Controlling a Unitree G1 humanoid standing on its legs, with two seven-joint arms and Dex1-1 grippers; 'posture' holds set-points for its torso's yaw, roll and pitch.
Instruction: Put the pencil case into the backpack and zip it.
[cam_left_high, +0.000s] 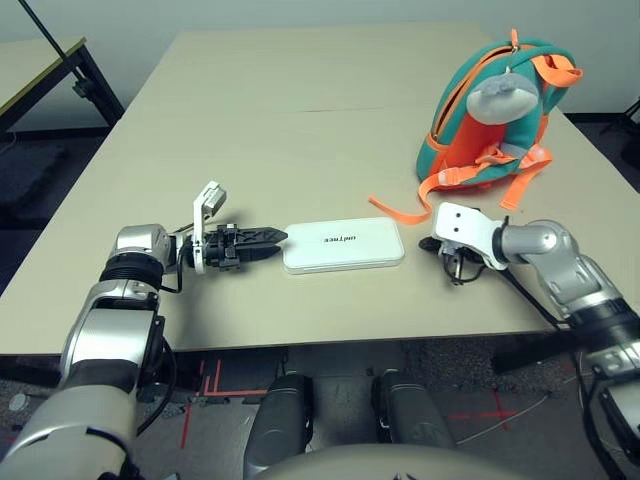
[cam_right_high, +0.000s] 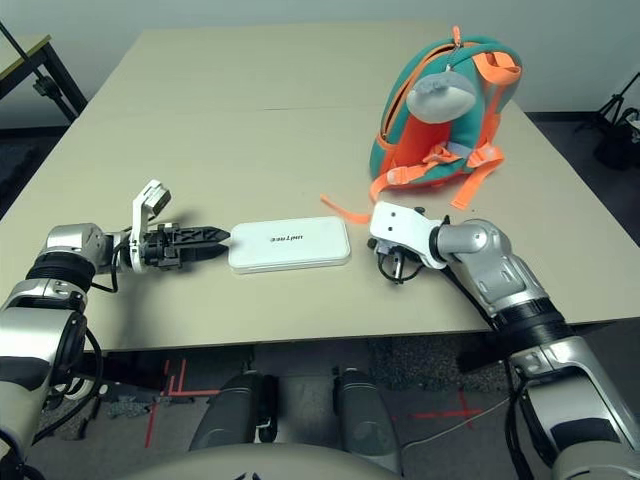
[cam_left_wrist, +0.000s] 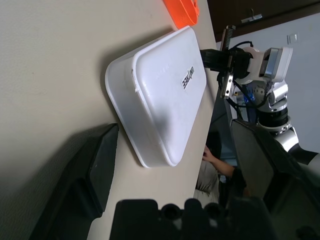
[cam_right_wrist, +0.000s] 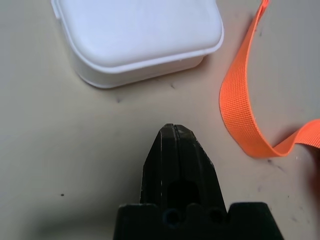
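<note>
The white pencil case (cam_left_high: 344, 246) lies flat near the table's front edge, its dark lettering facing up. My left gripper (cam_left_high: 275, 238) is at the case's left end, level with the table. It is open, with the tips of its black fingers just short of the case. My right gripper (cam_left_high: 455, 265) is just right of the case, pointing down, its fingers (cam_right_wrist: 173, 145) shut on nothing. The teal and orange backpack (cam_left_high: 490, 120) stands at the back right, with a grey plush fin on its front.
A loose orange strap (cam_left_high: 400, 212) trails from the backpack across the table (cam_left_high: 300, 100) to a spot just behind the case's right end. Another table (cam_left_high: 30, 70) stands off to the far left. A dark stand (cam_right_high: 620, 110) is on the floor at the right.
</note>
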